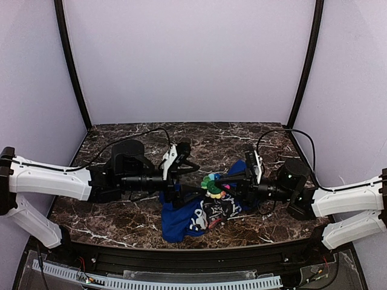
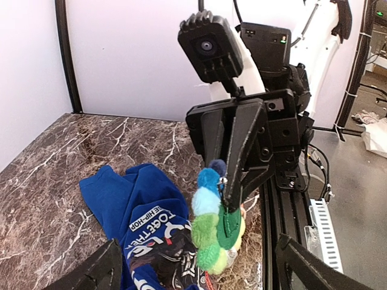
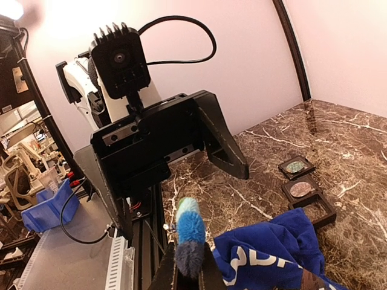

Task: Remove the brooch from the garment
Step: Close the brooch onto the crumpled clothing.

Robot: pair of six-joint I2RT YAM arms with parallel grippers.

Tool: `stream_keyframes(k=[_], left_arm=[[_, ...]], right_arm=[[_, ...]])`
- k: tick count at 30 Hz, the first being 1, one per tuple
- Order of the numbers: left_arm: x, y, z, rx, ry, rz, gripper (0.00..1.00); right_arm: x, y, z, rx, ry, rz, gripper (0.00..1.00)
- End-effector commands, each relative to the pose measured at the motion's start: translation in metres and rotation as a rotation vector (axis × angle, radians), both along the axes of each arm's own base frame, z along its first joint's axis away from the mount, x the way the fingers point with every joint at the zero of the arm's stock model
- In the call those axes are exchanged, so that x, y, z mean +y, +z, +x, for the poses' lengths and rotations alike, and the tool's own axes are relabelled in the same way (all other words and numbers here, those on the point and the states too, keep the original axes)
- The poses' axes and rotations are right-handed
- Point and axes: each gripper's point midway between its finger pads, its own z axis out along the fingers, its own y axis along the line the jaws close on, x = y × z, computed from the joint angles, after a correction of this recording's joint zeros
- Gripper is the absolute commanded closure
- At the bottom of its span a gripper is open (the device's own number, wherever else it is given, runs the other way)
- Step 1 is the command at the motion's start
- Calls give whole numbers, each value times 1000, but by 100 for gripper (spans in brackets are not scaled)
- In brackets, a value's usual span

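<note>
Nearest, on the marble table [image 1: 109,211]: crumpled blue garment [image 1: 184,222]. Just above its back edge, fluffy green, yellow and blue brooch [image 1: 213,185], pinched between the closed fingers of right gripper [image 2: 228,184]; touching the cloth or not, cannot tell. Facing it closely, left gripper [image 1: 181,178], spread wide, holding nothing. Further back, beside the garment, three dark trays [image 3: 305,192].

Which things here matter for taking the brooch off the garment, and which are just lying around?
Job: brooch, held in the right gripper; blue garment.
Lying about: three small dark trays on the table.
</note>
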Motion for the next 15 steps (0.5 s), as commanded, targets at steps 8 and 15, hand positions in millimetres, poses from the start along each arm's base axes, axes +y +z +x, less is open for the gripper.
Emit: stream_keyframes(k=[8, 15], left_arm=[[10, 37, 2, 44, 17, -10, 5], [4, 48, -5, 39, -34, -20, 5]], right_arm=[[16, 44, 1, -25, 63, 84, 100], [20, 46, -5, -47, 115, 82, 100]])
